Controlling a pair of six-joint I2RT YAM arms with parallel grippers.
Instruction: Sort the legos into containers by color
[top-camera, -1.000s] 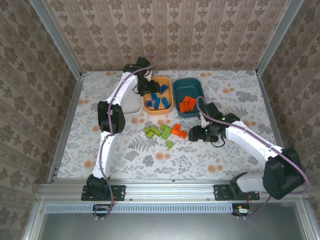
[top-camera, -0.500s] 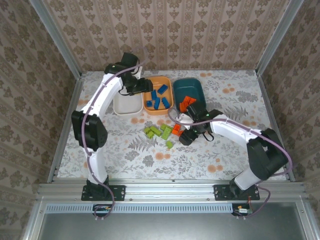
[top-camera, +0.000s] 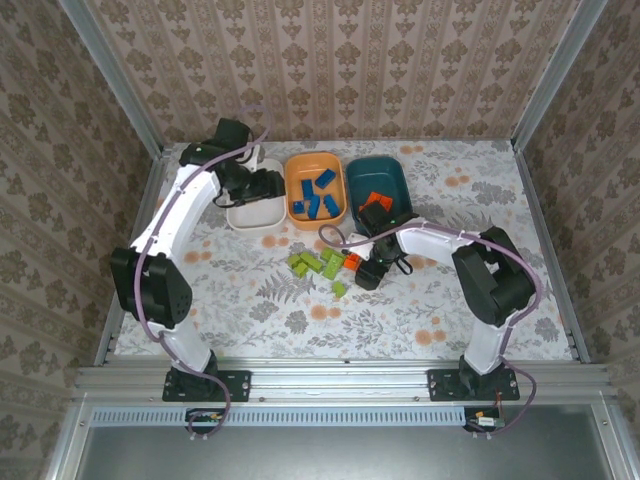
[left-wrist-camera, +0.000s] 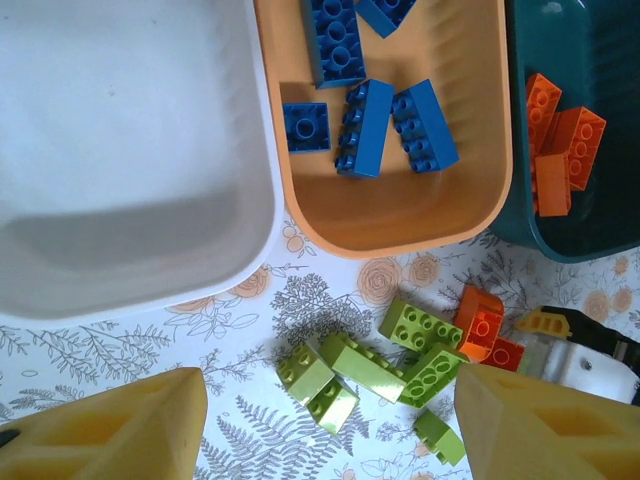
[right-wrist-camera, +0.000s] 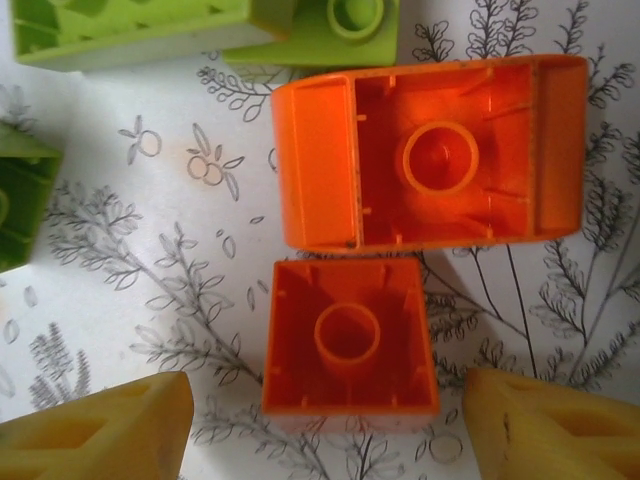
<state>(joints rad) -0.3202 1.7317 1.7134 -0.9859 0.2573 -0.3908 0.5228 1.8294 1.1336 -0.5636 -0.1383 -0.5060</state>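
Observation:
Loose lime green legos (top-camera: 315, 263) (left-wrist-camera: 365, 365) lie mid-table, with two orange legos (top-camera: 352, 262) at their right. My right gripper (top-camera: 365, 272) (right-wrist-camera: 330, 420) is low over them and open, its fingers either side of a small square orange lego (right-wrist-camera: 350, 340) lying hollow side up. A longer orange lego (right-wrist-camera: 430, 150) lies just beyond it. My left gripper (top-camera: 262, 185) (left-wrist-camera: 325, 430) hangs open, holding nothing, above the white bowl (top-camera: 250, 210) (left-wrist-camera: 120, 150). Blue legos (left-wrist-camera: 365, 125) lie in the orange bowl (top-camera: 316, 212) (left-wrist-camera: 400, 215). Orange legos (left-wrist-camera: 560, 140) lie in the teal bowl (top-camera: 378, 168) (left-wrist-camera: 600, 245).
The three bowls stand side by side at the back of the floral tablecloth (top-camera: 450, 300). Patterned walls and metal rails (top-camera: 130, 260) enclose the table. Green legos (right-wrist-camera: 140, 30) lie close to the right gripper's far left side.
My left gripper has swung left from over the orange bowl to over the white bowl. My right gripper has moved left and down onto the loose orange legos.

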